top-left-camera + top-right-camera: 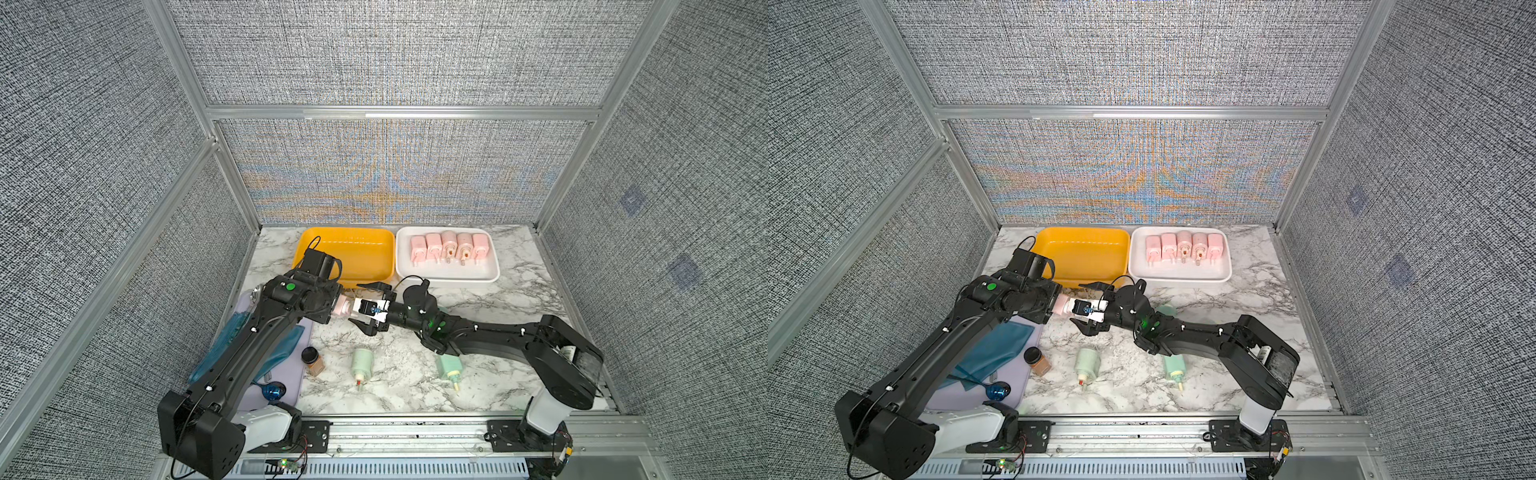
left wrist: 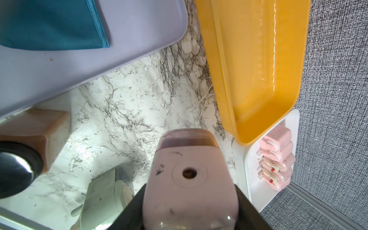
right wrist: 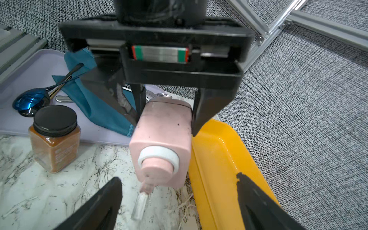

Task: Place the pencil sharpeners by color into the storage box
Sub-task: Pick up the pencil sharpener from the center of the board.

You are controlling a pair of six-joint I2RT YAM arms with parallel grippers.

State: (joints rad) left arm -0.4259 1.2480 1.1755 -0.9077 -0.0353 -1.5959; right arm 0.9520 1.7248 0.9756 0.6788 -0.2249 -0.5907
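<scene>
While my left gripper (image 3: 166, 125) clamps the pink sharpener (image 3: 165, 139) by its body, my right gripper (image 3: 178, 177) faces it with jaws spread wide, a finger on either side of the crank end, touching nothing. The pair meets left of the tabletop's centre, just in front of the yellow bin (image 1: 350, 243). The sharpener looks clear of the surface.

Surface: white marble-pattern tabletop (image 1: 519, 299), grey-black veining, soft glare in patches. Along the far edge sit the yellow bin, empty, and the white bin (image 1: 449, 275), touching side by side. The white bin holds five pink sharpeners in a row (image 1: 449, 249), cranks toward me.

Toward the front edge, two mint green sharpeners (image 1: 361, 363) (image 1: 449, 368) lie on their sides, apart from each other. A third green shape (image 1: 1168, 309) shows in a top view, partly hidden behind my right arm.

At the front-left corner lies a lilac tray (image 1: 289, 368) with a teal cloth (image 1: 237, 332) and a shiny blue spoon (image 1: 274, 391) on it. A brown jar with a black lid (image 1: 312, 360) stands on the marble just beside that tray.

Room: three walls of grey woven fabric panels (image 1: 395, 54), framed in aluminium profile (image 1: 399, 113). The back panel shimmers orange and blue in both top views. A slotted metal rail (image 1: 415, 432) runs along the front edge and carries both arm bases.
</scene>
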